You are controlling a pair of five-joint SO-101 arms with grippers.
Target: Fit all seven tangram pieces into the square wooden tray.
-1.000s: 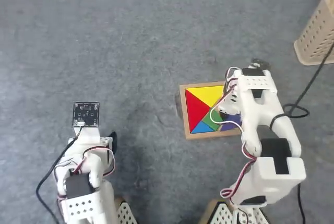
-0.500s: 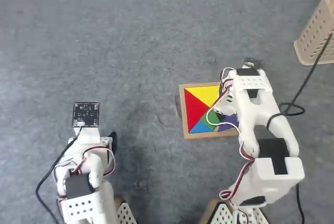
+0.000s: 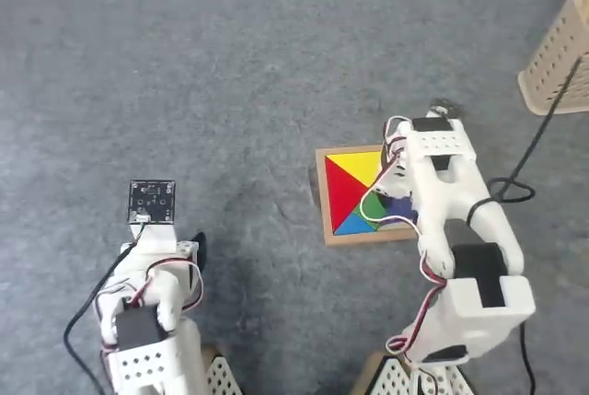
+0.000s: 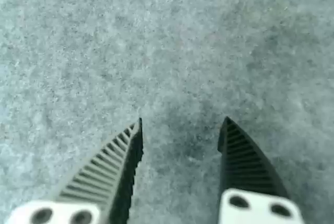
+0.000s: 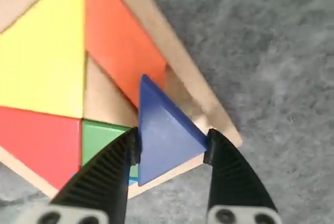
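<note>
Over at the square wooden tray [image 3: 322,202], the right arm [image 3: 451,202] hangs above the tray's near-right part, and its right claw [image 5: 172,143] is clamped on a dark blue triangle [image 5: 162,140], one finger pressed against each side of the piece. In the right wrist view this triangle sits over a corner of the tray, its point crossing the edge of the orange parallelogram [image 5: 122,51] and its broad end covering part of the wooden rim [image 5: 182,78]; whether it touches the tray floor cannot be told. Inside the tray lie a large yellow triangle [image 5: 42,62], touching the orange parallelogram along a straight seam, a red triangle [image 5: 39,140] just below the yellow, and a green piece [image 5: 102,140] beside the red. A patch of bare wood [image 5: 107,101] shows between the orange parallelogram and the green piece. From the high view, a light blue triangle [image 3: 354,225] fills the tray's near-left corner. Well apart, at the worktop's near-left side, the left arm [image 3: 147,303] points down at the grey worktop [image 3: 230,91], and the left claw [image 4: 182,125] is spread wide with nothing between its ribbed fingers [image 4: 125,156]. A beige perforated container [image 3: 557,59] stands at the far-right edge.
</note>
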